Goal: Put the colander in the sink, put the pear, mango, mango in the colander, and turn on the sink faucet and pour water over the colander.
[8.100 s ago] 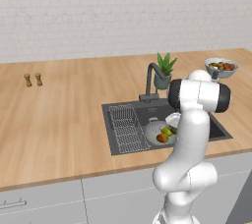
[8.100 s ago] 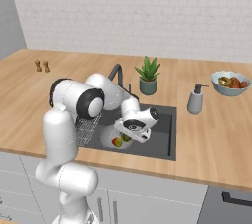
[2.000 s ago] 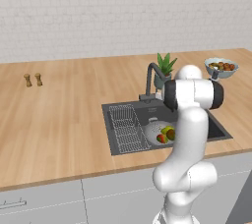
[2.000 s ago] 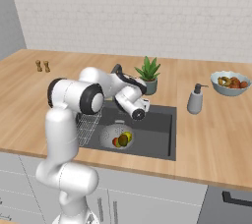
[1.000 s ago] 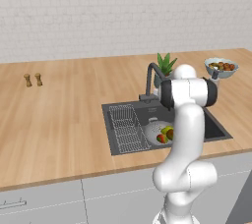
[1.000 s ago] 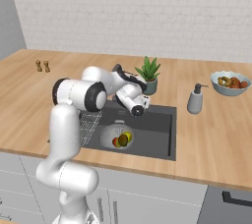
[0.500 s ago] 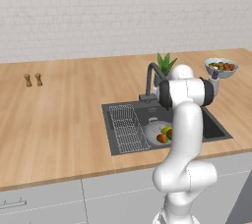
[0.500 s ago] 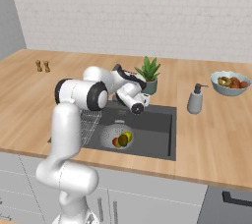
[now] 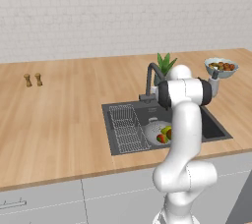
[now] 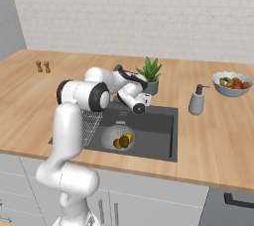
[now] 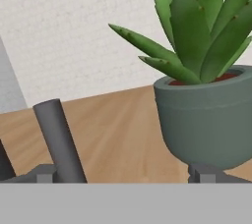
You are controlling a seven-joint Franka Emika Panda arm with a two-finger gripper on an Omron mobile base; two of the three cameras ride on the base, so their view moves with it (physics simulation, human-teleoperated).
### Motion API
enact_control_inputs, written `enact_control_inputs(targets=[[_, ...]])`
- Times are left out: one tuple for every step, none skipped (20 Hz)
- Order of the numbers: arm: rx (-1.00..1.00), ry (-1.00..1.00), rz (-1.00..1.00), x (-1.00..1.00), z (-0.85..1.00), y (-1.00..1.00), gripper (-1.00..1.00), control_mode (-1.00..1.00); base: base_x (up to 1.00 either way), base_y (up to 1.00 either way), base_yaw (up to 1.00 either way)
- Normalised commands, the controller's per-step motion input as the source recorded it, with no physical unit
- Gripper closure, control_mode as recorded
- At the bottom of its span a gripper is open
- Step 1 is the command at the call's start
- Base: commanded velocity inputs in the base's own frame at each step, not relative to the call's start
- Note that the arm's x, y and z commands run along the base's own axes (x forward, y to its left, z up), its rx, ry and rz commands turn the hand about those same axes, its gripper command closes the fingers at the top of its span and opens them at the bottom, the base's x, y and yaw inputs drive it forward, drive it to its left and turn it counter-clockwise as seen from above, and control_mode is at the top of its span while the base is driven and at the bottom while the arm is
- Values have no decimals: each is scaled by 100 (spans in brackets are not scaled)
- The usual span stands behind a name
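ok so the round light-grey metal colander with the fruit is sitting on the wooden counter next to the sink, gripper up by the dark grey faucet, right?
Not quite: the round light-grey metal colander with the fruit sits inside the dark grey sink, not on the wooden counter, as the right base view shows. The gripper is up by the dark grey faucet, as you said.

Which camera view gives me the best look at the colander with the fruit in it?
The right base view: the colander sits unobstructed in the sink. In the left base view the arm covers part of it.
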Motion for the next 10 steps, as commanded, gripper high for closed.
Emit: enact_control_inputs(targets=[[0,0,0,11,0,6,-100,-100,0,0,0],[0,0,0,9,0,6,-100,-100,0,0,0],[0,0,0,7,0,6,-100,-100,0,0,0],[0,0,0,5,0,4,-100,-100,0,0,0],[0,0,0,0,0,0,-100,-100,0,0,0],[0,0,0,0,0,0,-100,-100,0,0,0],[0,0,0,0,0,0,-100,-100,0,0,0],[0,0,0,0,0,0,-100,-100,0,0,0],[0,0,0,0,0,0,-100,-100,0,0,0],[0,0,0,0,0,0,-100,-100,0,0,0]])
